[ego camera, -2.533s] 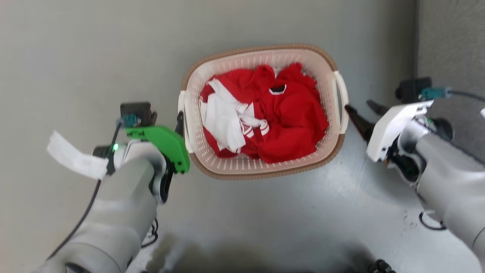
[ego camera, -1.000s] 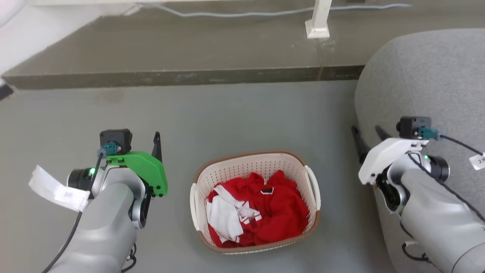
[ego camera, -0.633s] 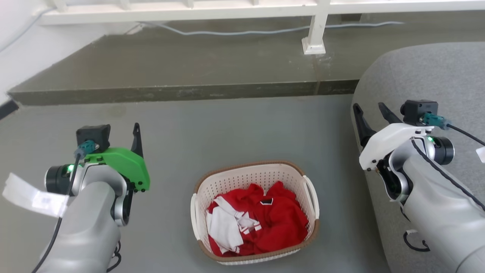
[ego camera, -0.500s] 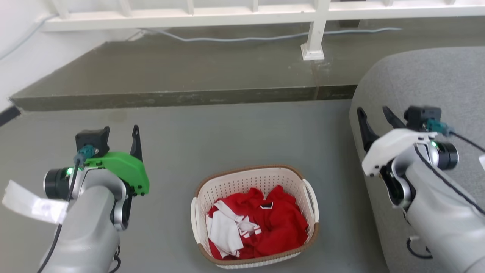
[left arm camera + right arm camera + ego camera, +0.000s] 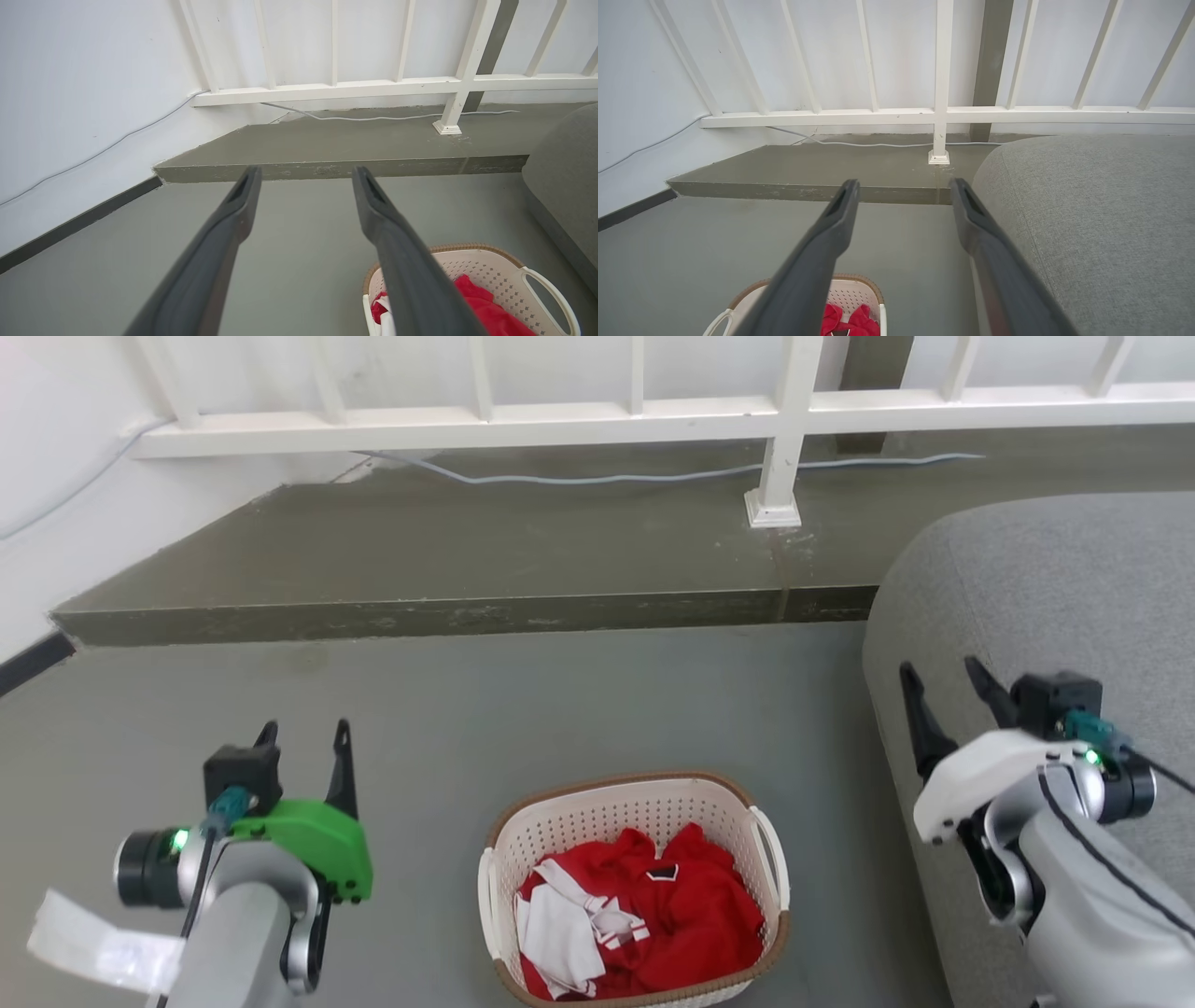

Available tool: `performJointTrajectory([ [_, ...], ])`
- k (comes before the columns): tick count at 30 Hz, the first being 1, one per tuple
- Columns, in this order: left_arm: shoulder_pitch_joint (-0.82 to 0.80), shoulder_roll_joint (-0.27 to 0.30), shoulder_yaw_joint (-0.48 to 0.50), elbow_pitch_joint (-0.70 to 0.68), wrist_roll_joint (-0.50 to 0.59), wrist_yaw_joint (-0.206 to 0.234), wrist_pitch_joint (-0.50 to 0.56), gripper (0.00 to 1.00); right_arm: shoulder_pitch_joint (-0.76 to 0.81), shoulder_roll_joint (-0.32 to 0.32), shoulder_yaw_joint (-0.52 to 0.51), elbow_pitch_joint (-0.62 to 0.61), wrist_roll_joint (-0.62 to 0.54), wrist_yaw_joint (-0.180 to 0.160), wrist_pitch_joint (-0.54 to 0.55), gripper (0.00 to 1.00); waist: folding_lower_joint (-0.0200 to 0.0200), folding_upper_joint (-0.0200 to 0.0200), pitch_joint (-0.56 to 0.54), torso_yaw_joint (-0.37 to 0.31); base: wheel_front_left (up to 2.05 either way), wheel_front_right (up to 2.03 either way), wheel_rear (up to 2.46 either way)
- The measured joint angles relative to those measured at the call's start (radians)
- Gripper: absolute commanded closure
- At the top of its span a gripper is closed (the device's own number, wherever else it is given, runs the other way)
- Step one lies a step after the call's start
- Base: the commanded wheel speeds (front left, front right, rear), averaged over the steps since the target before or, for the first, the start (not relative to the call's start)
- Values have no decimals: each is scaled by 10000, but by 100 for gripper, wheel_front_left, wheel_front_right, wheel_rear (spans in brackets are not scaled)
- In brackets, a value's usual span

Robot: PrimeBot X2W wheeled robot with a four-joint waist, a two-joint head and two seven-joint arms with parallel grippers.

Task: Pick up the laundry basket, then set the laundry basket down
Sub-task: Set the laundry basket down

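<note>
Laundry basket (image 5: 607,812) is seen standing upright on the grey floor (image 5: 560,709) at the lower middle of the head view, nearest the robot. It is placed between the two arms and is touched by neither. It is filled with red clothing (image 5: 700,915), and a white garment (image 5: 560,933) is laid over the left part of the heap. Its white loop handles (image 5: 777,859) are left free at both sides. The left gripper (image 5: 305,730) is held to the basket's left, its jaws released and nothing caught between them. In the left wrist view its fingers (image 5: 224,242) are shown spread, with the basket low at the right. The right gripper (image 5: 938,667) is raised at the right, its jaws likewise released and empty, in front of a grey upholstered seat (image 5: 1027,588). Farther off, a raised step (image 5: 467,551) is crossed by a pale cable (image 5: 653,478). A white railing (image 5: 560,420) is set along its far edge, and a white wall (image 5: 56,448) is seen at the left.
</note>
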Motion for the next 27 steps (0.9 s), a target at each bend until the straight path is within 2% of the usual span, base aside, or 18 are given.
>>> performJointTrajectory([
  [7,871,-25,708,-671,629,0,0,0,851,75,-495,-596,-443,-8,0,0,0,0,-155,-17,0,0,0],
  [16,2031,-424,1498,-1576,1227,0,0,0,1996,384,-943,-1151,-949,-12,0,0,0,0,-310,-72,0,0,0],
  [27,3247,-650,1708,-2337,1852,0,0,0,2940,583,-1659,-1601,-1513,-12,-2,0,0,0,-374,-121,0,0,0],
])
